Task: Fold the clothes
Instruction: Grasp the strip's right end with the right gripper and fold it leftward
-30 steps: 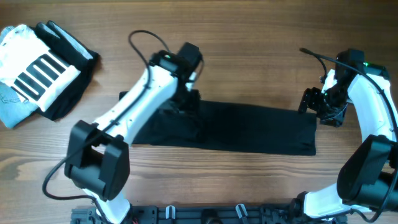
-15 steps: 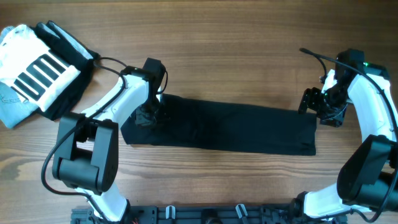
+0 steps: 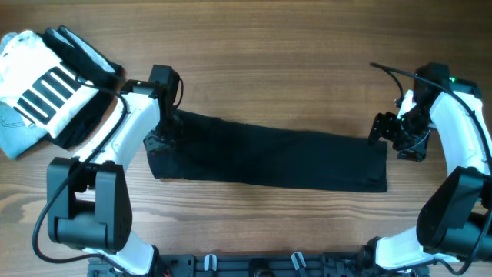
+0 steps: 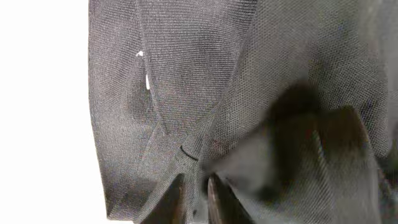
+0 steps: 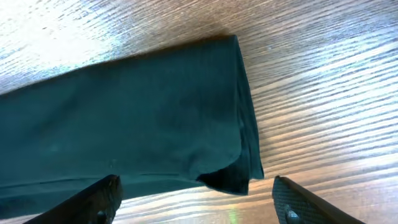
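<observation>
"Black cloth is the job here. Where does it lie?"

"The black garment lies flat as one long band across the middle of the wooden table, running left to right. The right wrist view shows its right end doubled into layers with a squared edge."

"And the grippers?"

"The left gripper is on the band's left end. In its wrist view the fingers sit nearly together with a ridge of black fabric between them, so it seems to pinch the cloth. The right gripper hovers just beside the upper right corner, fingers spread wide, holding nothing."

"Anything else about?"

"At the far left, a white striped garment is heaped with a light blue denim piece. The left arm passes close by that heap."

"What could go wrong?"

"With only one end held, I judge that a pull to the left would drag and skew the whole band, since nothing pins the right end. A thin pinch could slip, or catch only the top layer, and the layers would come apart. The left arm, swinging wide, might snag the heap."
</observation>
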`<state>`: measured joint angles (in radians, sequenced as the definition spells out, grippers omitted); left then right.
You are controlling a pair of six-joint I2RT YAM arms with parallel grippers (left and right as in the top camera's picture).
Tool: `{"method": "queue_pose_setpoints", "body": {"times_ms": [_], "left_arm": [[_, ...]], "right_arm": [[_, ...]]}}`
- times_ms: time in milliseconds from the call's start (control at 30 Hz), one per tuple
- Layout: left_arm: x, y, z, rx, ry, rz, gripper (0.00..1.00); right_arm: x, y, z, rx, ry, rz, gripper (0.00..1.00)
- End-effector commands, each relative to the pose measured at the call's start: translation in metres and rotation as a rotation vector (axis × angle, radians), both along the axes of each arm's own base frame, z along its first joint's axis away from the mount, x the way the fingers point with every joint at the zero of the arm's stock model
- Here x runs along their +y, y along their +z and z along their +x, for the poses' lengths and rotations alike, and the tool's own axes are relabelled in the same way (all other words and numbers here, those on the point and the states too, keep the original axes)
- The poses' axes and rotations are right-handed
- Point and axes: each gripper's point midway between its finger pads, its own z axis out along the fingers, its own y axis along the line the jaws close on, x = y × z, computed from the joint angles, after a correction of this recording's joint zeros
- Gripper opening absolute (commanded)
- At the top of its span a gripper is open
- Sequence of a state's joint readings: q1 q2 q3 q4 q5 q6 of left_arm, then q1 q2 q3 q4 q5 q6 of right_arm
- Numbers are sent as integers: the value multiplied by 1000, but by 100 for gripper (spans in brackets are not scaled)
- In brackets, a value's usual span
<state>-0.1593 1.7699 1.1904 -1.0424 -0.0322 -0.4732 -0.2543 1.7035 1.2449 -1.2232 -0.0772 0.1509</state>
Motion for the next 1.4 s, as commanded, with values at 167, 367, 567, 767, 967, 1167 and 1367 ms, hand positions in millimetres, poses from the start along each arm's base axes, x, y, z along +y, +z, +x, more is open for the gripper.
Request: {"method": "queue_pose_setpoints", "body": {"times_ms": [167, 367, 567, 767, 967, 1167, 1367], "left_arm": [[0, 2, -11, 44, 4, -9, 50], [-1, 2, -5, 20, -18, -15, 70], [-1, 1, -3, 14, -18, -16, 80], [-5, 1, -4, 17, -17, -37, 81], [-7, 2, -3, 15, -16, -50, 83], [-7, 2, -1, 5, -16, -51, 84], [1, 11, 6, -37, 12, -57, 84]], "right_arm": [[10, 2, 2, -59, 61, 146, 94], [2, -9, -7, -61, 137, 152, 96], [2, -56, -32, 4, 11, 109, 100], [-2, -91, -39, -30, -58, 51, 100], [5, -95, -40, -46, -51, 83, 4], [-6, -71, -27, -31, -47, 49, 4], [3, -10, -1, -47, 30, 106, 4]]}}
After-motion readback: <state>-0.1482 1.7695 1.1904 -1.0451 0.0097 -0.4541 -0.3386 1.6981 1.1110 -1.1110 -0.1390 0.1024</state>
